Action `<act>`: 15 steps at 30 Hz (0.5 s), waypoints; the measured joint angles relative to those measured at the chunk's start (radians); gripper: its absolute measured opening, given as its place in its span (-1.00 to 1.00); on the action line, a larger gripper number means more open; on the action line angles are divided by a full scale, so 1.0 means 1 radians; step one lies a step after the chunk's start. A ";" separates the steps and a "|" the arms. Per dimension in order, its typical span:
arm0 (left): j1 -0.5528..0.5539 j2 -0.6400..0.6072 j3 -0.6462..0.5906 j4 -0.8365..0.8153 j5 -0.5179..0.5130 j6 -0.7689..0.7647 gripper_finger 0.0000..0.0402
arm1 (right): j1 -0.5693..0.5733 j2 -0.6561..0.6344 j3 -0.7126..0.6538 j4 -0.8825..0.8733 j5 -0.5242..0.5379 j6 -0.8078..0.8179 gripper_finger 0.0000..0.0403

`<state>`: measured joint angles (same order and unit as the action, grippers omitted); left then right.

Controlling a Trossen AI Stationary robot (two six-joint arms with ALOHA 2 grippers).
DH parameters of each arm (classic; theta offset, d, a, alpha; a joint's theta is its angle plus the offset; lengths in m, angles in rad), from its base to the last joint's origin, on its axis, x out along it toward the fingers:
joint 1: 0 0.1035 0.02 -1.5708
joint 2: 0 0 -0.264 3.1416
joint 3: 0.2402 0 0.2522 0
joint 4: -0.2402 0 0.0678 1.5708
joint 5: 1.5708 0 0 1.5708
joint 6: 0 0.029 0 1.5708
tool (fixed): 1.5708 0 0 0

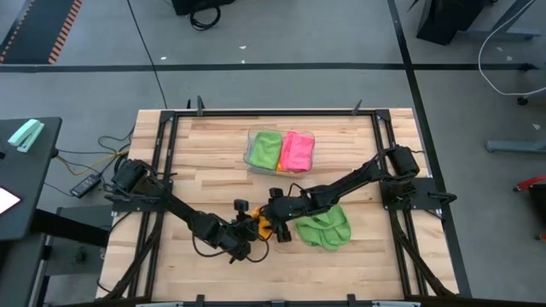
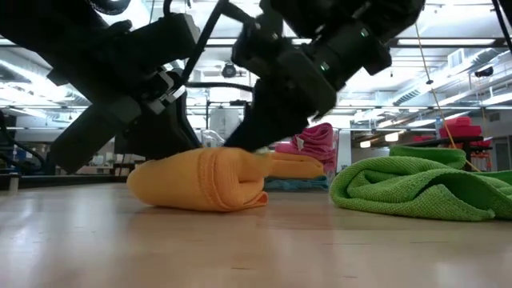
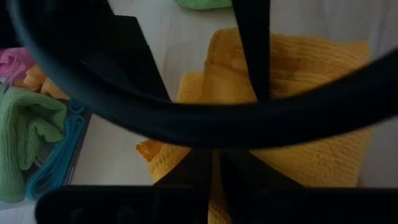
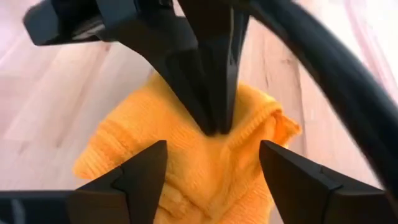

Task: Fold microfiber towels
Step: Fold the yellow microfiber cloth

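Observation:
A folded orange microfiber towel point(image 1: 263, 227) lies on the wooden table near its middle, bulging at the fold point(image 2: 200, 184). My left gripper point(image 4: 214, 124) comes from the near left and is nearly shut on top of it. My right gripper point(image 4: 211, 146) comes from the far right and hangs open over the same towel, one finger point(image 4: 146, 177) on each side of it. A crumpled green towel point(image 1: 322, 228) lies just to the right. Green point(image 1: 266, 149) and pink point(image 1: 297, 151) folded towels sit in the clear tray point(image 1: 249, 155). My left gripper presses its two nearly shut fingertips onto the orange towel point(image 4: 217, 138), at the middle of the folded bundle's top. The fingers slant down from the table's near left. The towel rests on the table. My right gripper: I cannot tell whether its fingers touch the towel.
The two grippers stand almost tip to tip over the orange towel. The green towel point(image 2: 416, 188) lies close by on the right. The tray stands toward the far edge. Bare wood point(image 1: 205, 162) shows on the left and along the near edge.

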<state>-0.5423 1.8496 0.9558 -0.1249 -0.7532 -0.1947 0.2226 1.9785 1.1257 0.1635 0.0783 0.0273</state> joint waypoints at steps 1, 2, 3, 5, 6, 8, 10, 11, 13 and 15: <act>0.000 0.000 0.000 0.000 0.000 0.000 -0.79 | 0.001 0.000 -0.008 0.000 0.008 0.000 0.30; 0.000 0.000 0.000 0.000 0.000 0.000 -0.79 | 0.001 0.000 -0.014 0.003 0.016 0.000 0.33; 0.000 0.000 0.000 0.000 0.000 0.000 -0.79 | 0.001 0.000 -0.022 0.007 0.024 0.000 0.34; 0.000 0.000 0.000 0.002 0.000 0.000 -0.79 | -0.002 0.000 -0.047 0.007 0.032 0.004 0.35; 0.000 0.000 0.000 0.004 0.000 -0.001 -0.79 | -0.006 0.000 -0.058 0.004 0.035 0.010 0.35; 0.000 0.000 0.000 0.006 0.001 -0.001 -0.79 | -0.013 0.000 -0.074 0.011 0.036 0.028 0.34; 0.000 0.000 0.000 0.008 0.001 -0.002 -0.78 | -0.018 0.000 -0.084 0.019 0.036 0.042 0.33; 0.000 0.000 0.000 0.011 0.000 -0.001 -0.78 | -0.018 0.000 -0.085 0.020 0.036 0.045 0.33; 0.000 -0.001 0.000 0.009 0.000 -0.001 -0.76 | -0.017 0.000 -0.084 0.022 0.036 0.045 0.33; 0.000 -0.007 0.000 0.010 0.001 -0.003 -0.74 | -0.013 0.000 -0.075 0.002 0.036 0.049 0.33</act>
<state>-0.5423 1.8426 0.9558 -0.1152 -0.7525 -0.1982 0.2100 1.9785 1.0510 0.1654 0.1141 0.0762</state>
